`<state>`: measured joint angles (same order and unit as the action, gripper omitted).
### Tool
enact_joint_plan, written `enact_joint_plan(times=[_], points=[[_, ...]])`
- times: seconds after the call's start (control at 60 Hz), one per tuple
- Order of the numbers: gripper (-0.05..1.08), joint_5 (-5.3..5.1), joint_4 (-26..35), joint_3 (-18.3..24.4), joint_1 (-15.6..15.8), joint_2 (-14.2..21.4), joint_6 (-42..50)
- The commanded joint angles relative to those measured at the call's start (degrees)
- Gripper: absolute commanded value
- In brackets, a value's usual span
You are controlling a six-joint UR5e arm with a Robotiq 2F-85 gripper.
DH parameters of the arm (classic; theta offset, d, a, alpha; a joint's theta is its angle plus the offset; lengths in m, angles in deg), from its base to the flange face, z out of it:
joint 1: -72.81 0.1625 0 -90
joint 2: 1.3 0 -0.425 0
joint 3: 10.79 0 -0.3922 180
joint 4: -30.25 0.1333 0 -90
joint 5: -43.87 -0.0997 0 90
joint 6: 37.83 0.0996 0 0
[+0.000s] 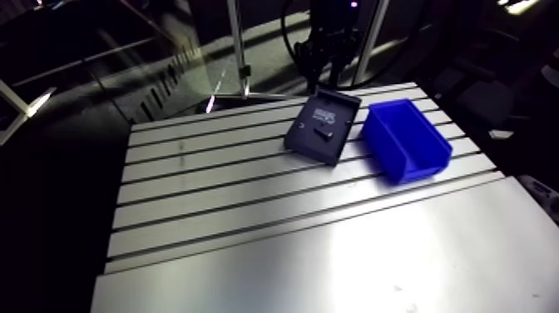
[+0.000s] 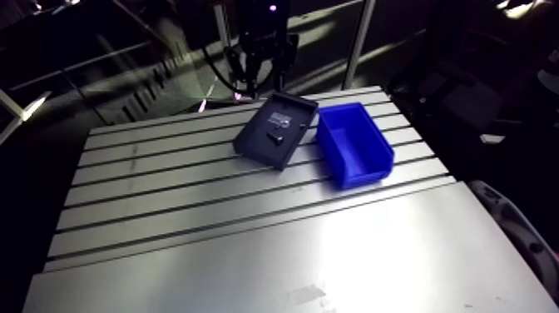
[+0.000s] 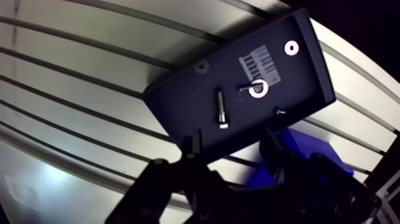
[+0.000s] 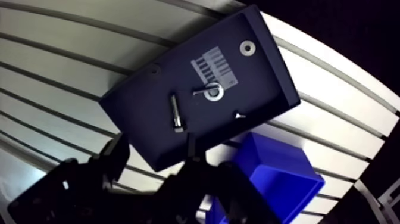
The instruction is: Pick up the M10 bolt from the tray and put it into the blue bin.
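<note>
The bolt [image 3: 221, 110] lay on the floor of the dark tray [image 3: 178, 113], just ahead of the jaws and roughly in line with the gap between them. Its long axis ran away from the jaws, about square to the line from one jaw to the other, with the brighter head end nearer them. The jaws stood apart with nothing between them, above the tray and not touching it. By my reading, a near-straight descent would put one jaw on each side of the shank, with little turn of the wrist.

The bolt sat clear of the tray's walls, which left room on both sides. A washer [image 3: 258, 89] lay near it on the far side, apart from it, just below a striped label [image 3: 260, 62]. A second washer [image 3: 291, 47] lay by the far corner.

The blue bin [image 1: 408, 141] stood just beside the tray, open, with nothing showing inside it. In the wrist view it sat partly under the jaws. Tray and bin rested toward the far edge of the slotted aluminium tabletop [image 1: 249, 208], the tray askew to the slots.
</note>
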<state>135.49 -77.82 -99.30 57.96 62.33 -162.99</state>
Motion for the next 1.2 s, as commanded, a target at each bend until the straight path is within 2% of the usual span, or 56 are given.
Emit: enact_joint_plan(times=[0.017,0.433,0.933,1.1,1.2], points=[[0.44,-0.08,-1.49,-1.31,-0.09,-0.84,-0.81],[0.47,0.0,-4.54,-3.28,-0.09,-2.65,-2.07],[0.49,-0.08,-4.91,-5.1,-0.42,-2.94,-5.5],[0.49,0.08,-9.79,-7.27,-0.53,-3.04,-6.46],[0.49,0.1,-10.71,-8.0,-0.69,-3.2,-6.54]])
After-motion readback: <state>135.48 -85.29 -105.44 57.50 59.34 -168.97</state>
